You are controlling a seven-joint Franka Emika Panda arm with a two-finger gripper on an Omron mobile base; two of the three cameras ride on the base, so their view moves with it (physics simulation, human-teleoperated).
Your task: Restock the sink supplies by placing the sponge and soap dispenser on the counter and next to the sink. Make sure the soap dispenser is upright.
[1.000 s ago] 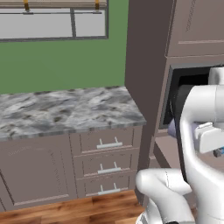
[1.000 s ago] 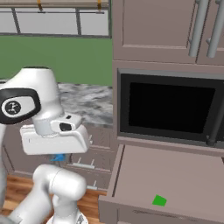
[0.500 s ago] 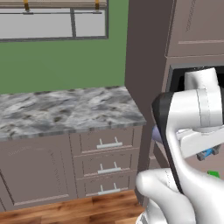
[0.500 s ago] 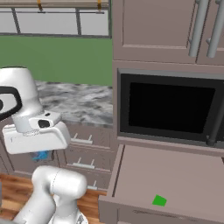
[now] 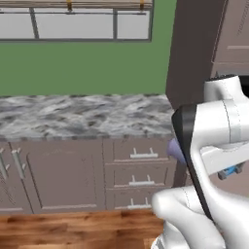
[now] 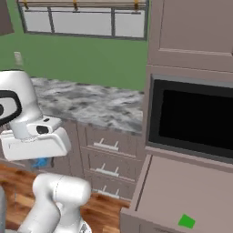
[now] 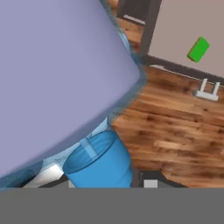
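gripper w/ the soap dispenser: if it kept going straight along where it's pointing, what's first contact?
Judging by the hand view, the gripper, shut on the soap dispenser, points down at the wood floor. Past the bottle, the floor looks like first contact. The open drawer with the green sponge sits off-axis. Depth is unclear.

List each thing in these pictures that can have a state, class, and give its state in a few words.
claw: shut on the soap dispenser
soap dispenser: held off the counter, close to the hand camera
sponge: lying on the open drawer
drawer: pulled open below the microwave
counter: bare marbled top
cabinet drawers: closed
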